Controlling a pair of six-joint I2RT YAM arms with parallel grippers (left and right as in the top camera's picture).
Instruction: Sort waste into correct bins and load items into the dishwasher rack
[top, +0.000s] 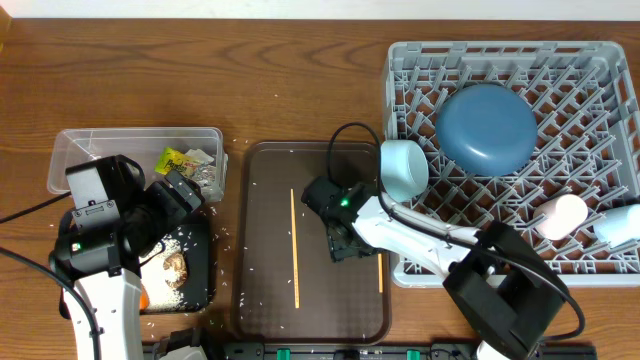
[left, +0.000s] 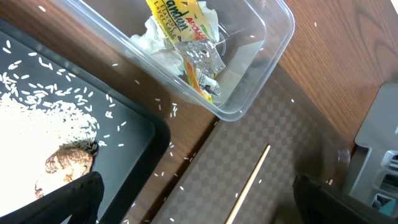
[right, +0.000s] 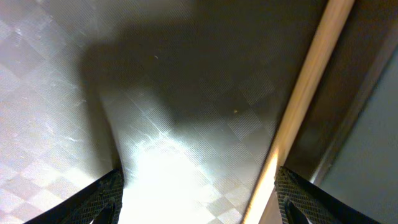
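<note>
Right wrist shows our right gripper (right: 199, 182) spread wide (nothing held), the chopstick (right: 305, 106) off-centre between its jaws, so we should centre before closing.

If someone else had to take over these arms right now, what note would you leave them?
Left gripper: open, empty, above the black tray's edge.
Right gripper: open, low over the brown serving tray, one chopstick lying flat between its fingers.
Dishwasher rack holds blue plate, light-blue cup, white cup, white bowl.
Clear tub holds wrapper and crumpled paper; black tray holds rice, brown food lump, carrot.
Left to do: both chopsticks, one by the gripper, the other chopstick mid-tray, go into the rack; stray rice lies around.
</note>
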